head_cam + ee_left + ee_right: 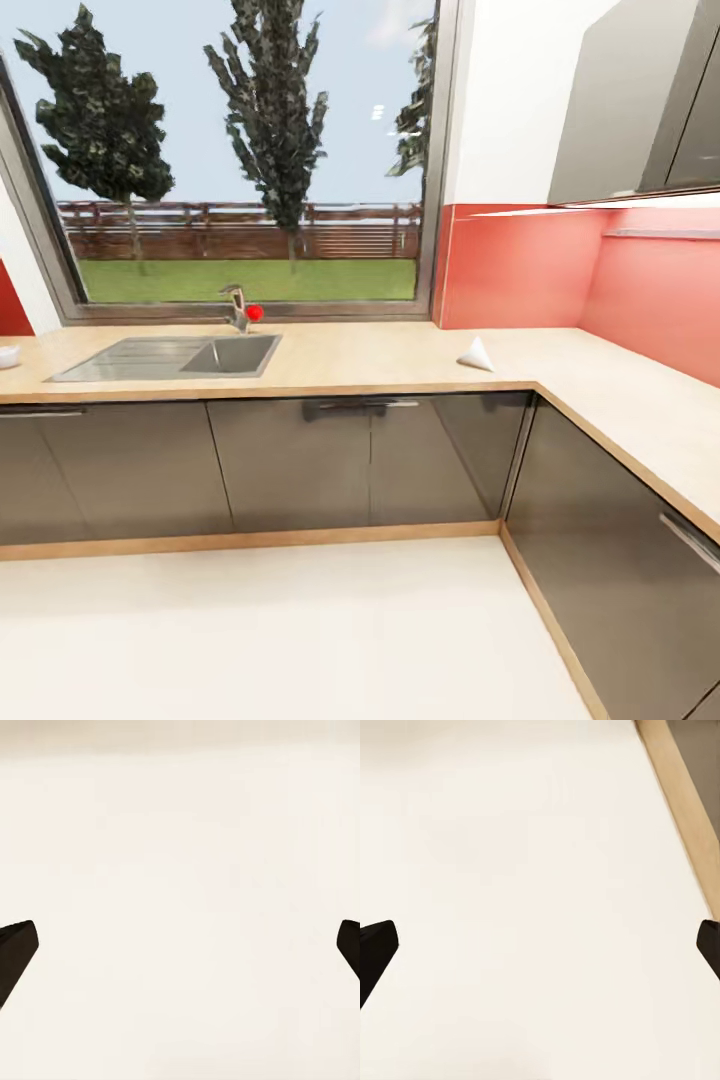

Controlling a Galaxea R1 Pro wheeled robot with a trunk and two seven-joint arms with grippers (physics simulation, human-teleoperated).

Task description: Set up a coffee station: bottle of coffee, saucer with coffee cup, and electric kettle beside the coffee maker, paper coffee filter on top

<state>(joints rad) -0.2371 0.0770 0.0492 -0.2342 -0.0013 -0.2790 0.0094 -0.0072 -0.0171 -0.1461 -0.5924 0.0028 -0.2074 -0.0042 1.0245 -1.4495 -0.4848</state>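
A white cone-shaped paper coffee filter lies on the wooden countertop to the right of the sink. At the far left edge of the counter a small white rounded object is cut off by the frame; I cannot tell what it is. In the left wrist view my left gripper is open over the pale floor, nothing between its dark fingertips. In the right wrist view my right gripper is open too, above the floor near a wooden plinth.
An L-shaped counter runs under the window and along the right wall. A steel sink with a tap and a red knob sits at the left. Dark cabinet doors stand below, a wall cabinet hangs at the upper right.
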